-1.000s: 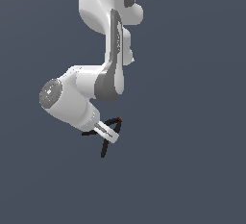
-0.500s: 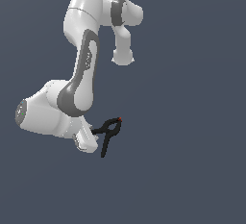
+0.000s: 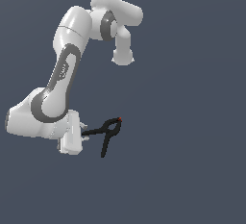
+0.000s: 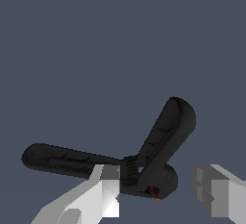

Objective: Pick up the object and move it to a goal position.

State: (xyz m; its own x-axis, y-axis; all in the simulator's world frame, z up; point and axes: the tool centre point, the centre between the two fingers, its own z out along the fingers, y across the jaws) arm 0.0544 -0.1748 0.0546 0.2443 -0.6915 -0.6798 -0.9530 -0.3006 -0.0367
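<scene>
The object is a black spring clamp (image 3: pixel 112 126) with red-orange jaw tips and two splayed handles, shown against a plain dark grey ground. In the wrist view the clamp (image 4: pixel 166 131) lies between my fingers. My gripper (image 3: pixel 84 132) is open at the end of one handle, on the exterior view's left of the clamp. In the wrist view the gripper (image 4: pixel 156 194) straddles the clamp's looped middle. One finger (image 4: pixel 103 189) overlaps the clamp. The other finger (image 4: pixel 216 194) stands apart from it with a gap.
The white arm (image 3: pixel 65 79) rises above the hand and bends toward the exterior view's right. Only a uniform dark grey background (image 3: pixel 192 122) shows besides.
The hand has shifted toward the exterior view's left and the lower arm has tilted left. The clamp has stayed in about the same place.
</scene>
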